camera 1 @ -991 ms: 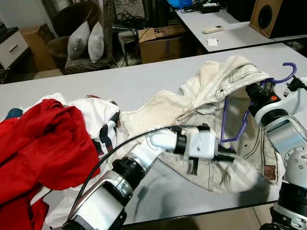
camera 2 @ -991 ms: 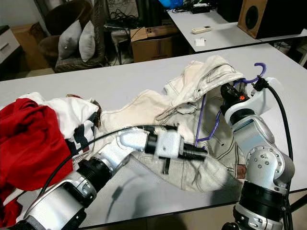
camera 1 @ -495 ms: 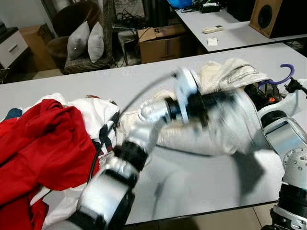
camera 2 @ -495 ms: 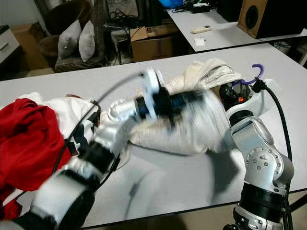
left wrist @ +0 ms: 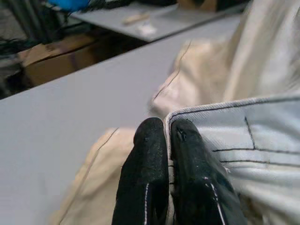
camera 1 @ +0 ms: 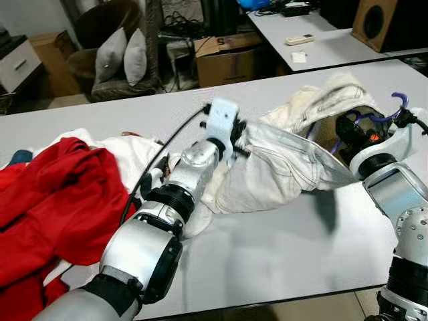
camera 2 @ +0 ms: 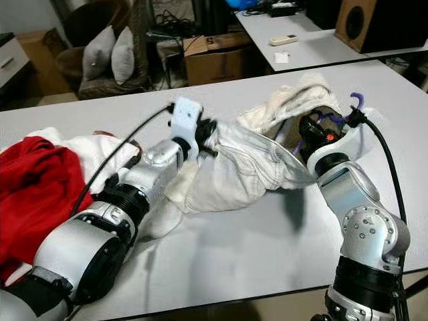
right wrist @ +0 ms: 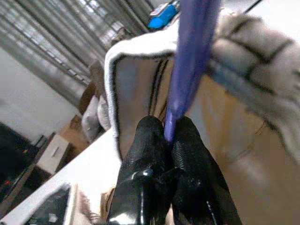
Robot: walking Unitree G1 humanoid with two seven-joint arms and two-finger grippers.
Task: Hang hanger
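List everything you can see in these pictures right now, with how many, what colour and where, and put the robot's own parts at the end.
white garment: one, cream white, middle of the near table, pinched at a seam.
hanger: one, purple, inside the garment at the right.
red clothes: one pile, red, table's left end.
table: one, grey, nearest.
cardboard boxes: two, brown, floor behind.
cushions: two, grey, on a dark chair.
speaker: one, brown, far table.
left gripper: black fingers, shut on the garment.
right gripper: black fingers, shut on the hanger.
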